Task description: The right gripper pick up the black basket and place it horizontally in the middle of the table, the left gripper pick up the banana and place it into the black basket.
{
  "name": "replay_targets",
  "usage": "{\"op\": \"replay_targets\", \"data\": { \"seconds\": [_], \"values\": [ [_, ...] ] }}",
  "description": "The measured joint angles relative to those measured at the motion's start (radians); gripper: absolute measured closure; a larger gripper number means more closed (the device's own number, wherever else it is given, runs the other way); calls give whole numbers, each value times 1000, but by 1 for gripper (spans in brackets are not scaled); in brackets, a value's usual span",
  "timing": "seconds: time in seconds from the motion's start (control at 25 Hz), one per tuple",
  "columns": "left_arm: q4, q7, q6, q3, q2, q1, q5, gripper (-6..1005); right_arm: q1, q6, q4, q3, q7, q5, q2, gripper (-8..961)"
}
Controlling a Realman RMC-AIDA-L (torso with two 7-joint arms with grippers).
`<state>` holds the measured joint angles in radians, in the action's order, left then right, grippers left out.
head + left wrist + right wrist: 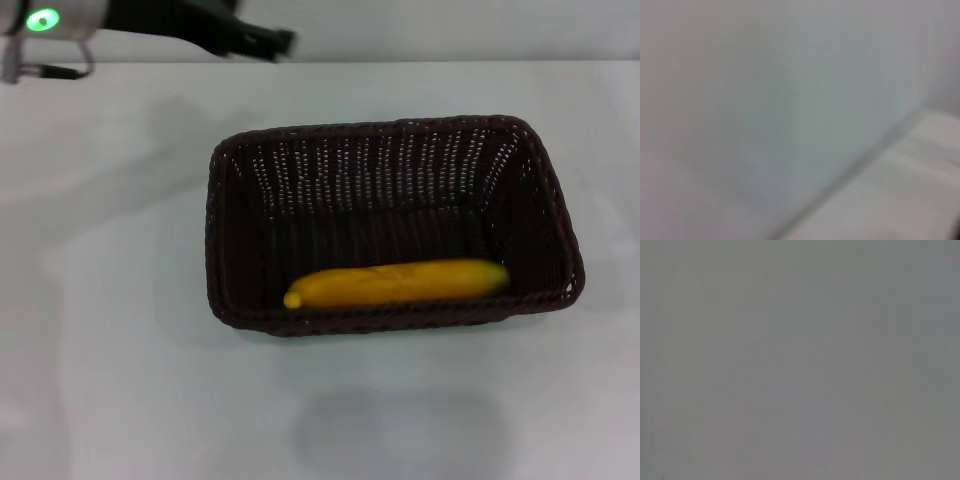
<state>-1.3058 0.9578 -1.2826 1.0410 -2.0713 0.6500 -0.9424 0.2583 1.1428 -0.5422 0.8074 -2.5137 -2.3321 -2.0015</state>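
Observation:
The black basket (392, 222) lies lengthwise across the middle of the white table (110, 380) in the head view. The yellow banana (398, 283) lies inside it along the near wall, dark tip to the right. My left gripper (270, 41), with its green ring light, is raised at the far left, above and behind the basket's far left corner, empty of the banana. My right gripper is out of view. The left wrist view shows only blurred pale surfaces, the right wrist view a plain grey field.
A faint shadow (395, 430) lies on the table near the front edge. The table's far edge (450, 62) runs behind the basket.

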Motion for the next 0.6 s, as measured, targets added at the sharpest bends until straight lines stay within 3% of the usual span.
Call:
{"op": "replay_targets", "data": {
  "seconds": [0.16,0.28,0.4,0.56,0.6],
  "values": [
    [-24,127,235,47,-9,-182,-218,116,0,14,3,-25,-4,-5,0,357],
    [16,283,321,56,-10,-286,-426,116,7,14,8,-41,1,-5,0,355],
    [121,530,340,57,-11,-379,-701,116,16,-8,13,-43,5,-1,0,353],
    [342,891,293,59,-12,-441,-1087,116,14,-22,14,-43,-1,0,1,350],
    [420,995,258,60,-13,-451,-1195,116,12,-14,14,-43,-9,0,1,306]
  ]
}}
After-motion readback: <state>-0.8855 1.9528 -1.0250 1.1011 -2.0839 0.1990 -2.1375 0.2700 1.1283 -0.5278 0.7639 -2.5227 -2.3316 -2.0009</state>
